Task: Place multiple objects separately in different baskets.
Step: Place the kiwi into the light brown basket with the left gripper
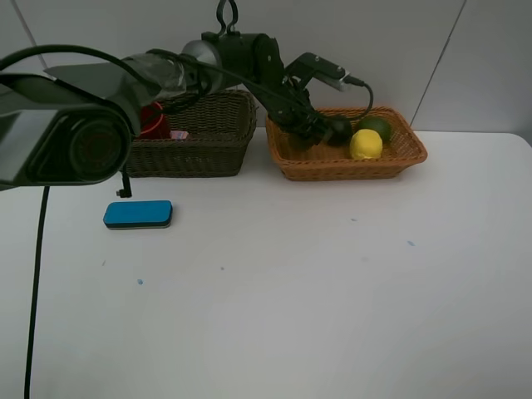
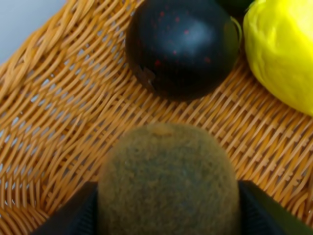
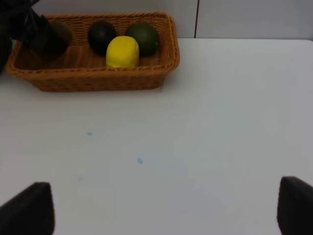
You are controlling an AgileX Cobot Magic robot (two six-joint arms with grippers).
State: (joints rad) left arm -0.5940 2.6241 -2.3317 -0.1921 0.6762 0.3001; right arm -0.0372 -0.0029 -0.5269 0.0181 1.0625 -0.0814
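My left gripper (image 1: 301, 135) reaches across into the orange-tan basket (image 1: 349, 171) and is shut on the brown kiwi (image 2: 166, 181), which sits low over the basket's woven floor (image 2: 54, 112). Just beyond the kiwi lie the dark mangosteen (image 2: 181, 46) and the yellow lemon (image 2: 283, 54), with the green lime (image 1: 376, 125) behind them. The blue eraser (image 1: 138, 214) lies on the table in front of the dark olive-green basket (image 1: 195, 155), which holds the red-brown cup (image 1: 151, 120) and a bit of pink (image 1: 179, 135). My right gripper (image 3: 161, 210) hangs open over bare table, its fingers (image 3: 29, 208) wide apart.
The white table (image 1: 291, 283) carries a few small blue specks. A black cable (image 1: 35, 274) runs down the left side. Both baskets stand along the far edge against the wall.
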